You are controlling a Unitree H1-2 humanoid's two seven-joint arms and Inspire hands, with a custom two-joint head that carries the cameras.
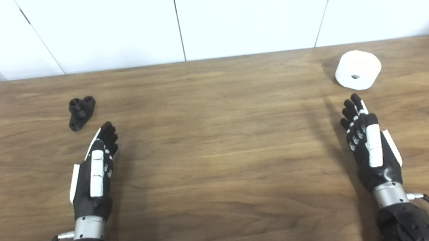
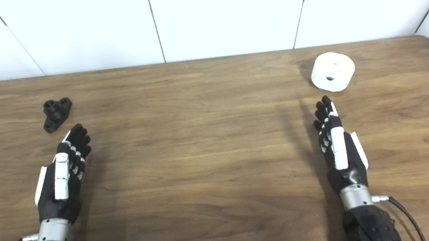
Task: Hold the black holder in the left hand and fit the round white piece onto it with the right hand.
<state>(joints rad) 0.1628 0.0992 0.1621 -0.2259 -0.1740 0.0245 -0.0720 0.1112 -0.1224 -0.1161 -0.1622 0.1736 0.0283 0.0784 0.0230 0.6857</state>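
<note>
The black holder point(image 1: 81, 111) lies on the wooden table point(image 1: 217, 154) at the far left. My left hand point(image 1: 95, 166) is open and empty, fingers stretched out, just short of the holder and a little to its right. The round white piece point(image 1: 358, 69), with a small hole in its face, sits at the far right. My right hand point(image 1: 367, 141) is open and empty, its fingertips point(image 1: 353, 104) a short way in front of the white piece. Both hands hover low over the table and touch nothing.
The table's far edge meets a white panelled wall point(image 1: 206, 17). Its rounded corners show at the far left and far right. Cables run from both wrists at the picture's bottom edge.
</note>
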